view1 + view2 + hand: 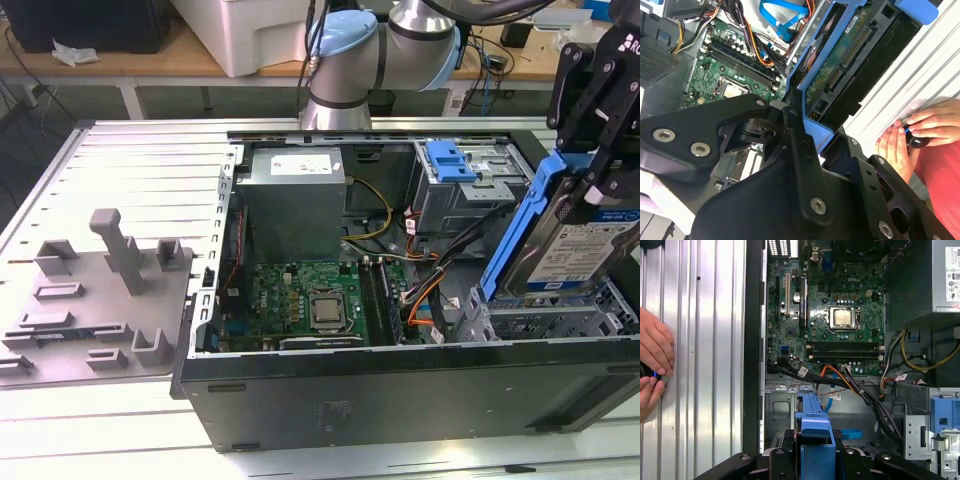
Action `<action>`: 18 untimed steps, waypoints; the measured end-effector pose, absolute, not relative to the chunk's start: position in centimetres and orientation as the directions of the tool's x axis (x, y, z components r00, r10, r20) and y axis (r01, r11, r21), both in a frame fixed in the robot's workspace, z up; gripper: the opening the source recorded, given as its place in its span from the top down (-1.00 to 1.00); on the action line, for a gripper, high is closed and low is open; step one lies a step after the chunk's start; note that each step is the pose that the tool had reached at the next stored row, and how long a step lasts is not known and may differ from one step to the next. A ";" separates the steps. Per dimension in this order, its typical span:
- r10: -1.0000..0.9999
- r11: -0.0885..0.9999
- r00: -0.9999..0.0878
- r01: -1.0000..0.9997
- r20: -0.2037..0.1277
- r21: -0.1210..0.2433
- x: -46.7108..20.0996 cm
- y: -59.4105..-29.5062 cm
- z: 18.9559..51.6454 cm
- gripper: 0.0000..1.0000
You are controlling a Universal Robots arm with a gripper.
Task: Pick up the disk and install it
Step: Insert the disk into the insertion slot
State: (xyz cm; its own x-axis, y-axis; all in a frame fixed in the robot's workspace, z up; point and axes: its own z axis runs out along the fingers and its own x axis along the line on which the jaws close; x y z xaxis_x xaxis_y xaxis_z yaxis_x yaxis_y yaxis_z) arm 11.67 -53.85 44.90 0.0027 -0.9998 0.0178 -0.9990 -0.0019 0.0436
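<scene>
1. Exterior view: the gripper hangs at this view's right, its jaws pinching the disk by its blue bracket. The disk is clear of the table and steeply tilted with its label facing outward. Its lower end is just above the bay at the right end of the open case. The motherboard lies well apart, toward this view's left.
2. Second wrist view: the disk's underside shows a bare green circuit board framed by the bracket. Black fingers press on the bracket's edge. A person's hand rests on the ribbed table beside the case, apart from the gripper.
3. First wrist view: the bracket sits edge-on, clamped between the two fingers, with cables between it and the motherboard. The disk looks stiff and fairly dense, and likely sensitive to knocks. The board and label faces are best left untouched. The bracket's long edges seem the sound place to grip, though the plastic may flex a little.
</scene>
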 end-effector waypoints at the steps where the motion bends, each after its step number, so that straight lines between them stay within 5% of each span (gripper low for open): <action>1: -1.000 -0.002 0.003 -0.999 0.018 0.044 11.7 -53.9 44.9 0.26; 18: -1.000 -0.002 0.003 -0.999 0.018 0.044 11.7 -53.9 44.4 0.26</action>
